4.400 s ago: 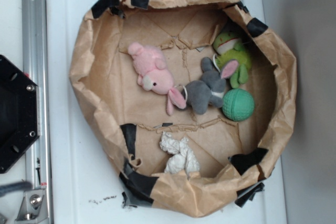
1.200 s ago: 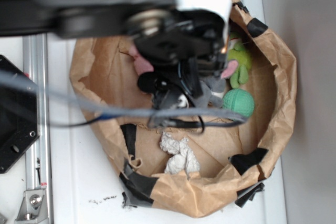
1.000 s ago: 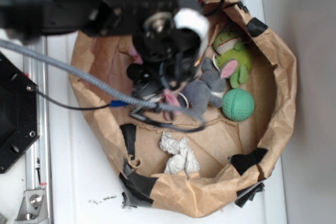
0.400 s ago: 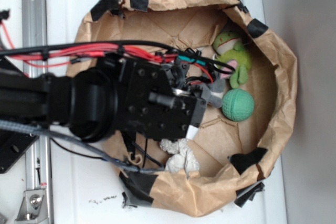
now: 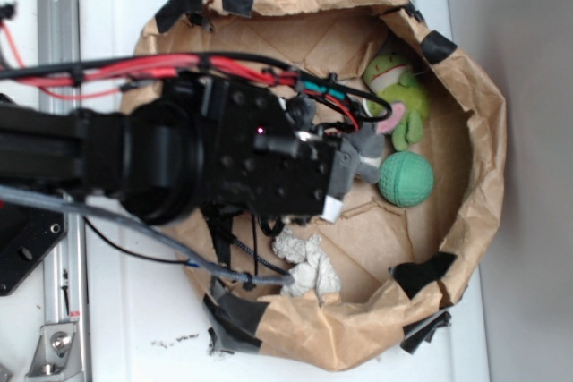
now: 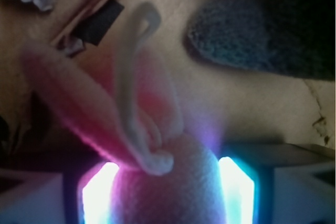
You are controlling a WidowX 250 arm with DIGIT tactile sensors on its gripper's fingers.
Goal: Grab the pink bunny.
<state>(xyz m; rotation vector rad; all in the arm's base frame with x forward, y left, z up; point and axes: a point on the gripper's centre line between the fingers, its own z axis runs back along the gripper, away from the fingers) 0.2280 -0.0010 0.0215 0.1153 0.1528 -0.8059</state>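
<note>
The pink bunny fills the lower middle of the wrist view: fuzzy pale-pink plush, blurred by closeness, with a long floppy ear running up and to the left and a pale cord loop lying across it. Its long axis runs from the bottom edge up toward the upper left, ears leading away from the camera. The body sits between the two pads of the gripper, which glow bright on either side and press right against the plush; the jaws stand narrowly apart, closed onto the toy.

In the exterior view the bunny is hidden under the black arm, which covers the middle of the brown paper bowl. Beside the arm's tip, within the bowl, lie a grey plush rabbit, a green ball and a green plush frog. A crumpled white rag lies near the bowl's lower wall.
</note>
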